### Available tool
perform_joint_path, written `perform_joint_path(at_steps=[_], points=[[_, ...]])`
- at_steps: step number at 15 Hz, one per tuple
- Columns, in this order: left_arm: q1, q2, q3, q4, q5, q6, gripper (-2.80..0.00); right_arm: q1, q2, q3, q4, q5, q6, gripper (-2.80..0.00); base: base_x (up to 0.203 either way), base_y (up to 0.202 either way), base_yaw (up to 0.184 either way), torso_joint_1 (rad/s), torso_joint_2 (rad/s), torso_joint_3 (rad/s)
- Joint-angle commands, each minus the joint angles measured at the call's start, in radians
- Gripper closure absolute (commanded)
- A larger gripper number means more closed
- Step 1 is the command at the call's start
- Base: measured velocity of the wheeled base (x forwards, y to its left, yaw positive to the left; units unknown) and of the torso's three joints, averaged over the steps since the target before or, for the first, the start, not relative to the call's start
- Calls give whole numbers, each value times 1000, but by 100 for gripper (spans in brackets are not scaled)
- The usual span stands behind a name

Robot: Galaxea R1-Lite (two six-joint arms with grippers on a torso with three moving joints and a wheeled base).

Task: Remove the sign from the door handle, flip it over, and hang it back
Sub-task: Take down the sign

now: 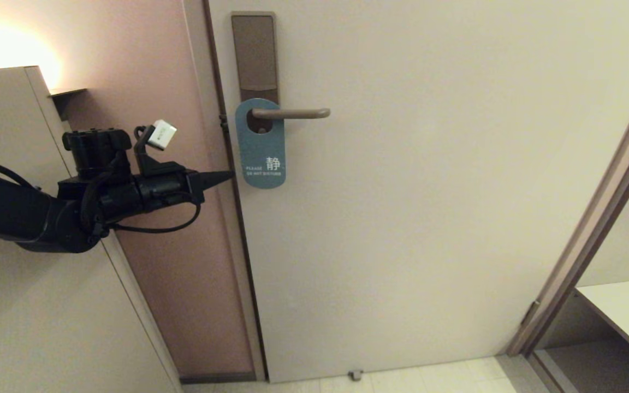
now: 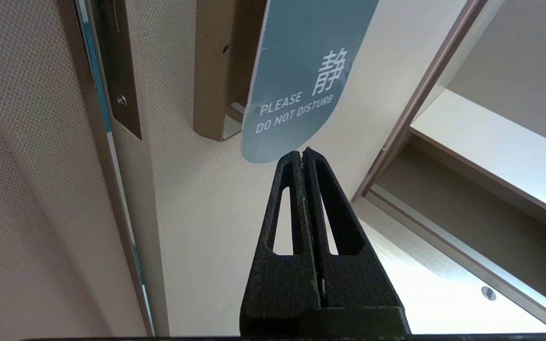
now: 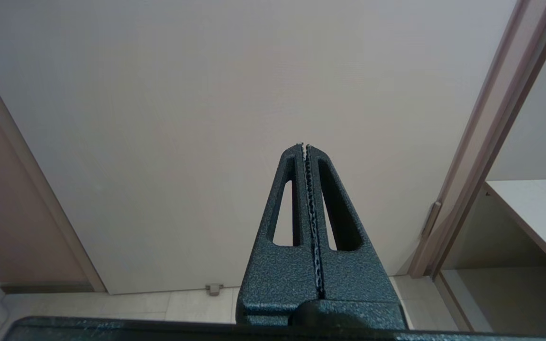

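Head view: my left gripper (image 1: pixel 230 174), fingers pressed together and empty, points at the door edge, the sign (image 1: pixel 260 147) just off its tip at about two o'clock. The sign hangs teal side out on the door handle (image 1: pixel 291 113), against the door (image 1: pixel 429 218).

Left wrist view: the sign's (image 2: pixel 301 80) rounded lower end sits at twelve o'clock of the shut tips (image 2: pixel 303 154). I judge I should part the fingers before closing in, then pinch the lower edge squarely.

Right wrist view: my right gripper (image 3: pixel 304 146) is closed on nothing, parked facing bare door.
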Motion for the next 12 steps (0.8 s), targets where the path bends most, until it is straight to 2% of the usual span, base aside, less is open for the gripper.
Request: perform_joint_path(at_steps=[1,6,7,10,12], points=[[0,11,-6,-4,-5,-1,0,0,0,0,-1,0,0,0,0,0,0,0,0,0],[0,17,-3,-4,-4,-3,0,0,0,0,-1,0,0,0,0,0,0,0,0,0],[0,16,-1,-4,-4,-3,-280,0,0,0,-1,0,0,0,0,0,0,0,0,0],[0,20,-1,-15,-10,-3,-280,0,0,0,-1,0,0,0,0,0,0,0,0,0],[6,16,0,-14,-58,-3,-280,0,0,0,-1,0,0,0,0,0,0,0,0,0]])
